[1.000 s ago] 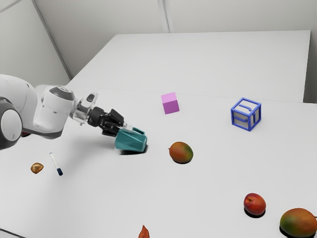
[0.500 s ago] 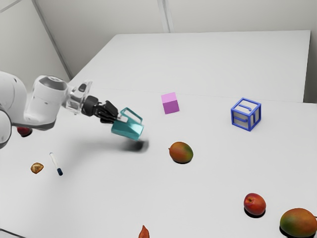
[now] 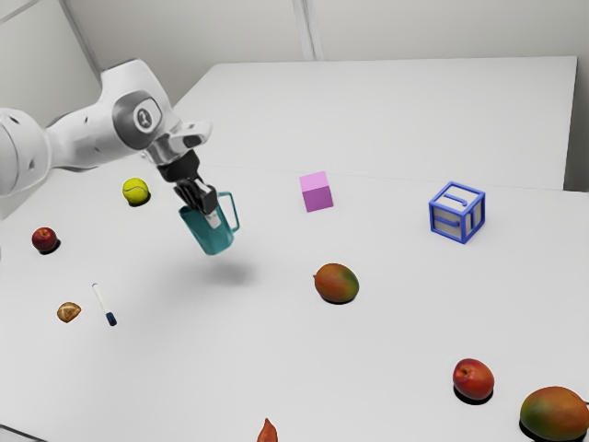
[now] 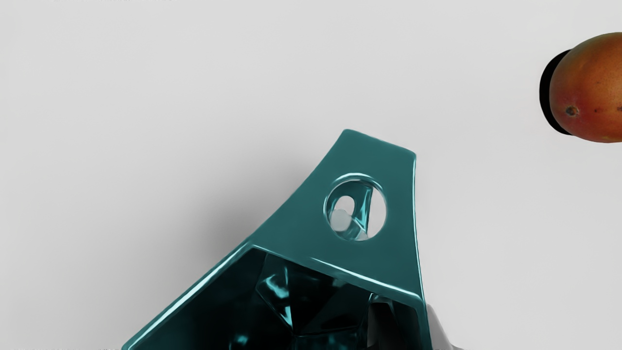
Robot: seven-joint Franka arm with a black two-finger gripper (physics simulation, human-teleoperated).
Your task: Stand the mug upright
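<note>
"How many mugs?"

"Just one mug (image 3: 212, 241), up over the table (image 3: 276, 368), with one soft shadow (image 3: 230, 274) below. Tipped, open end up and toward the exterior view's left, handle (image 3: 236, 214) toward the exterior view's right."

"And the arm (image 3: 83, 143)?"

"Only one. In from the exterior view's left, bent near the end, with the gripper (image 3: 210, 215) pointing down and leaning a bit toward the exterior view's right."

"Holding on?"

"Yes, pinching the mug's side by the rim. One finger (image 4: 381, 324) inside, one finger (image 4: 439, 328) outside."

"How much fruit?"

"Two mangoes: one mango (image 3: 336, 284) near the middle, one mango (image 3: 554, 414) by the exterior view's right edge. Two red fruits: one plum (image 3: 473, 379) near that last mango, one apple (image 3: 44, 239) far off."

"Blocks?"

"Two: one pink block (image 3: 316, 191), one blue-edged block (image 3: 456, 213)."

"More?"

"One ball (image 3: 135, 191), one pen (image 3: 105, 306), one brown lump (image 3: 69, 312), one orange tip (image 3: 267, 431)."
</note>
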